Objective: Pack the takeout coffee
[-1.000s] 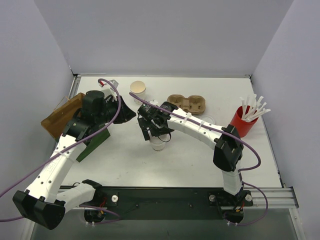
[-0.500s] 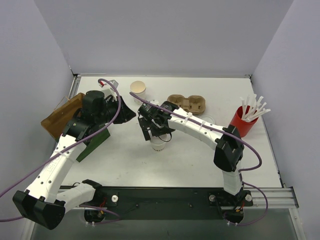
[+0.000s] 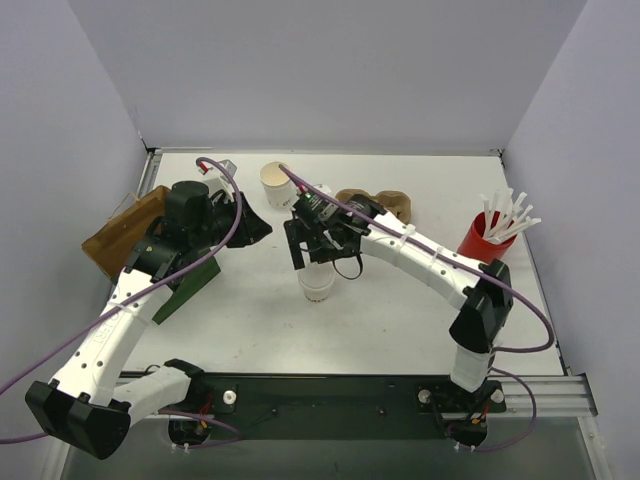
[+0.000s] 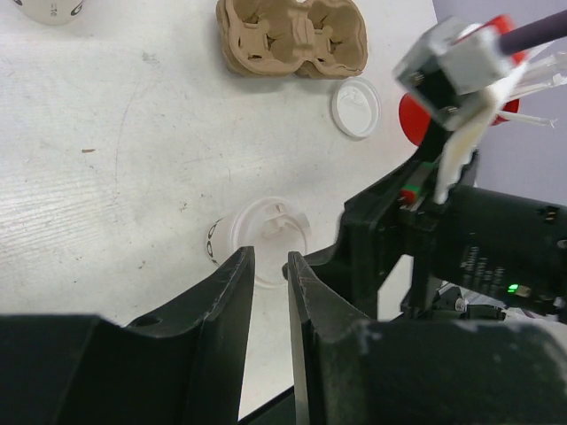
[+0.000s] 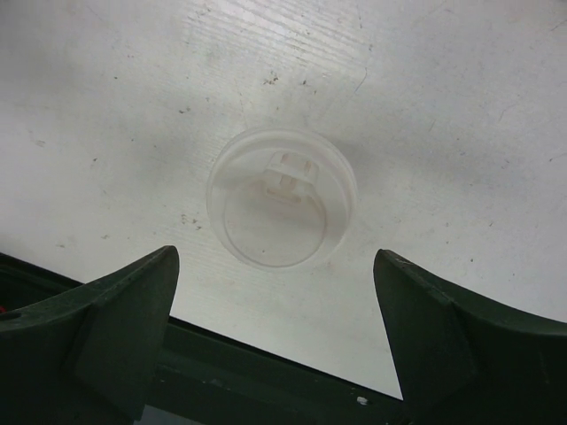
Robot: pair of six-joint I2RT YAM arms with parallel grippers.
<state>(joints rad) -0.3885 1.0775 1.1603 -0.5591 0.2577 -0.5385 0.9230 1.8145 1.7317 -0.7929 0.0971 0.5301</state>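
Layout: lidded cup [image 3: 317, 286] approx centre of table [image 3: 400, 320], other stuff round back + sides.
Upright lidded cup sits directly under R gripper [image 5: 275, 266], one finger each side, not touching. At back, left of centre: open cup [image 3: 276, 183]. Also at back, right of that: carrier [image 4: 292, 37], partly behind R arm in top view. Flat on table just right of + nearer than carrier: loose lid [image 4: 355, 107], btwn carrier and straw cup [image 3: 484, 245] at right edge. Far left edge: bag [image 3: 125, 232]. Left of lidded cup, apart from it: L gripper [image 4: 266, 266].
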